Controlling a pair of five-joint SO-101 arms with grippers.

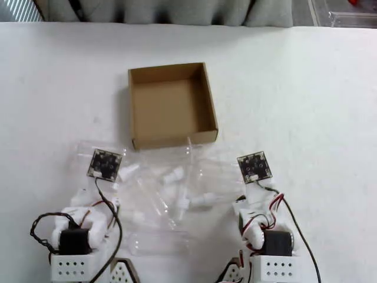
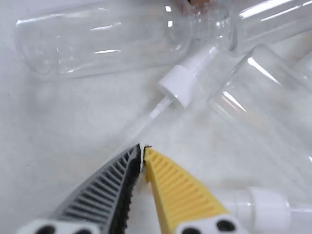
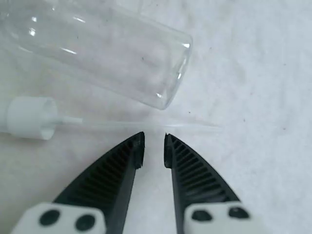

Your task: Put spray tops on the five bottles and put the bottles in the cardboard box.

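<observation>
The cardboard box (image 1: 168, 106) sits open-topped a bit above the middle of the high view, its bare brown floor showing. The clear bottles (image 1: 156, 200) are lying on their sides on the white table (image 1: 306, 88) below it, in a jumble at the lower centre of the frame between the 2 arms. White spray tops (image 1: 174, 175) are scattered in with them. Can't give a bottle count, they're see-through and overlap. The left gripper (image 2: 143, 148) has its grey and yellow fingers pressed together at the tips, pinching nothing. A loose top (image 2: 178, 87) lies just ahead of it with its thin tube pointing back at the tips, and a bottle (image 2: 107, 39) lies beyond that. The right gripper (image 3: 154, 142) has its 2 black fingers slightly spread, nothing between them. The dip tube (image 3: 146, 125) of another top (image 3: 29, 117) lies across just past the tips, with a bottle's flat base (image 3: 173, 73) near it.
</observation>
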